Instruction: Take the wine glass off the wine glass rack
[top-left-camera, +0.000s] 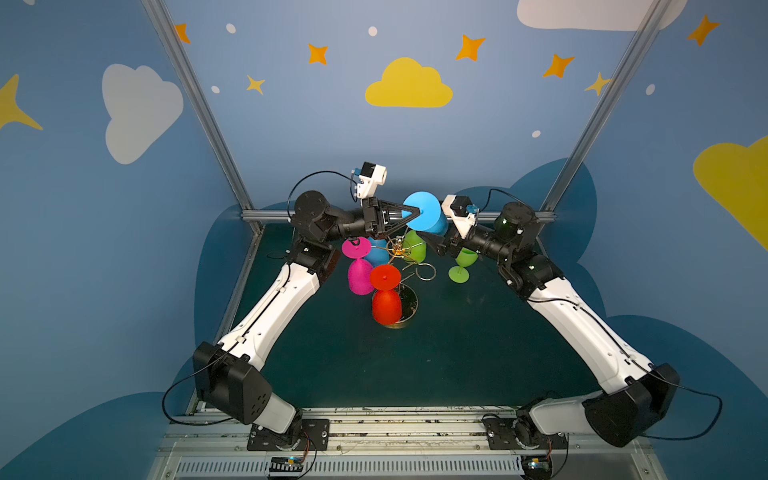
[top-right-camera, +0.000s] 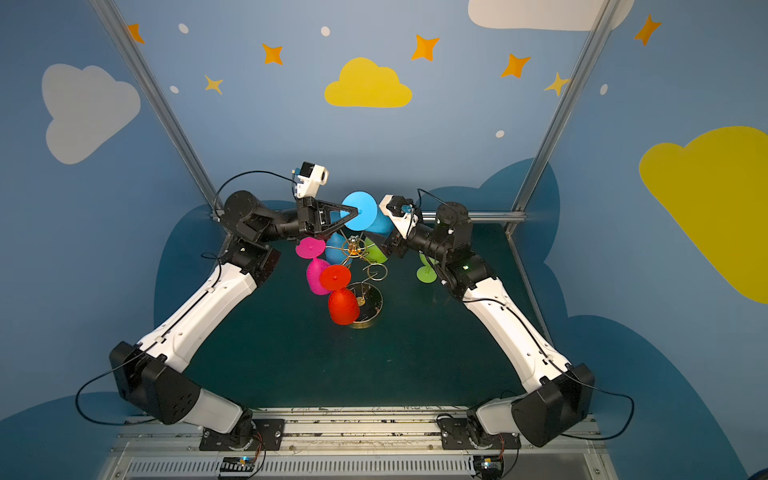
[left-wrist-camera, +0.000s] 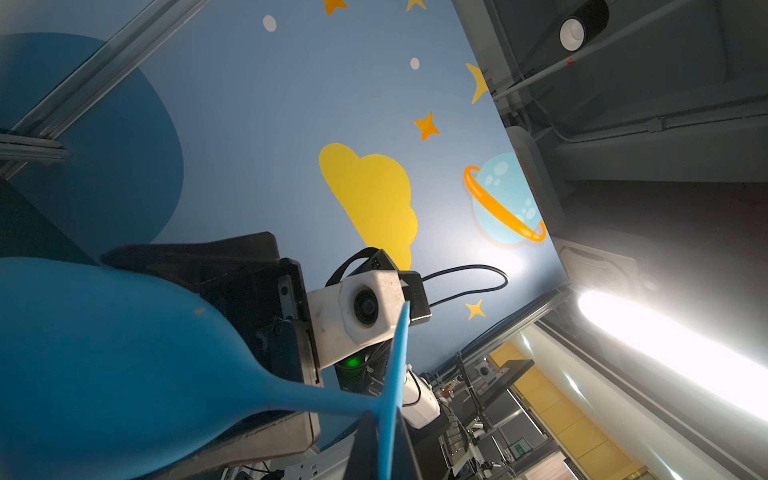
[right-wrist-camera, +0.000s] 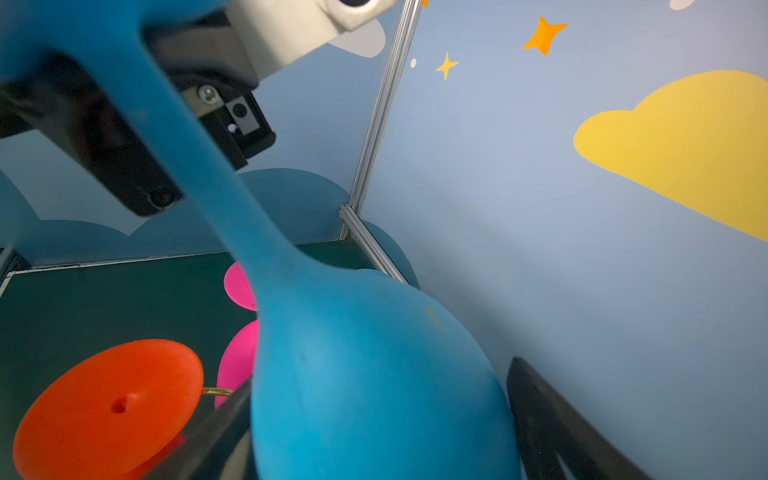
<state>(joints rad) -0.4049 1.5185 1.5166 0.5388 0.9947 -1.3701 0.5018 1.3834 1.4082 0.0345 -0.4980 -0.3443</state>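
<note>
While the blue plastic wine glass (top-left-camera: 432, 208), held above the gold wire rack (top-left-camera: 397, 248), is clamped by its foot in the left gripper (top-left-camera: 417, 215), the spread right gripper (right-wrist-camera: 382, 419) straddling its bowl is best closed gently.

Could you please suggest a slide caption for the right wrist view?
Blue wine glass, bowl between the jaws of the open right gripper; orange glass and pink glass behind.

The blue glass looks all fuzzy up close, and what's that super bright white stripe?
Right wrist view: the blue glass sits right by the lens, so its stem blurs out of focus. Left wrist view: the stripe is a lamp, glaring pure white. In both top views the glass looks sharp.
</note>
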